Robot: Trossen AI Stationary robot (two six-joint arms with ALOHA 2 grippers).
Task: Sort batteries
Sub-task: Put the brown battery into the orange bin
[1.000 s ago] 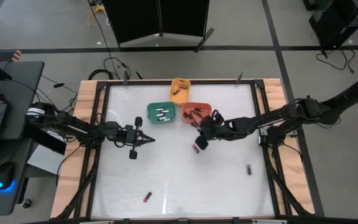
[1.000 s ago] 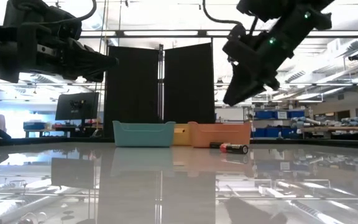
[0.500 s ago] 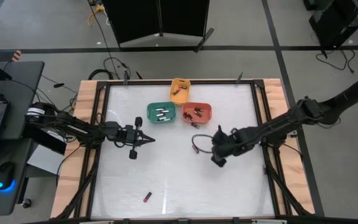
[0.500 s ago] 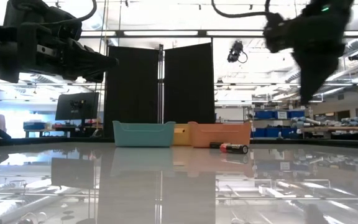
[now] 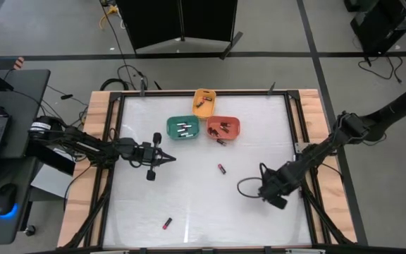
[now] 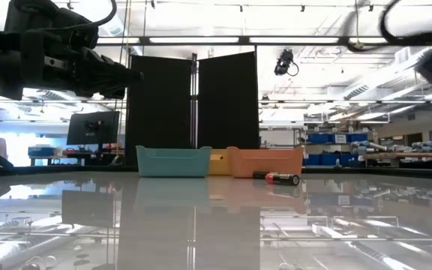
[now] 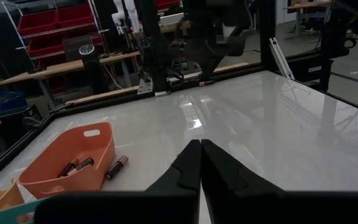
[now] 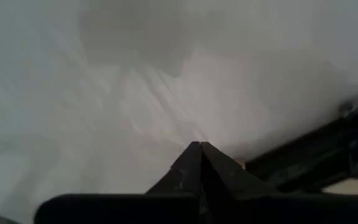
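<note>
A battery has yet to be collected here: both arms are seen empty, so the step in hand is judged to be the move to the next pick. The right pincer [image 5: 276, 201] is found low over the desk [image 5: 259, 226] near its right front edge, clenched tip to tip with nothing between the fingers, as the right wrist view shows. The left pincer [image 5: 169, 158] is parked over the left-middle of the desk, likewise clenched and empty.

The batteries are scattered. One [image 5: 221, 168] is lying on the open desk at mid-table, red and dark; another [image 5: 167, 224] is left near the front edge, well apart from everything; a third [image 5: 220, 141] is resting just beside the orange bin [image 5: 235, 130], copper-topped and dark in the left wrist view. More are already held in the green bin [image 5: 170, 130], the yellow bin [image 5: 211, 94] and the orange one. No battery is visible under the right pincer.

For the next move, the jaws would need to be spread, a loose cell chosen, and the fingers lined up across its short axis, since such small cylinders are judged likely to roll on the glossy surface.
</note>
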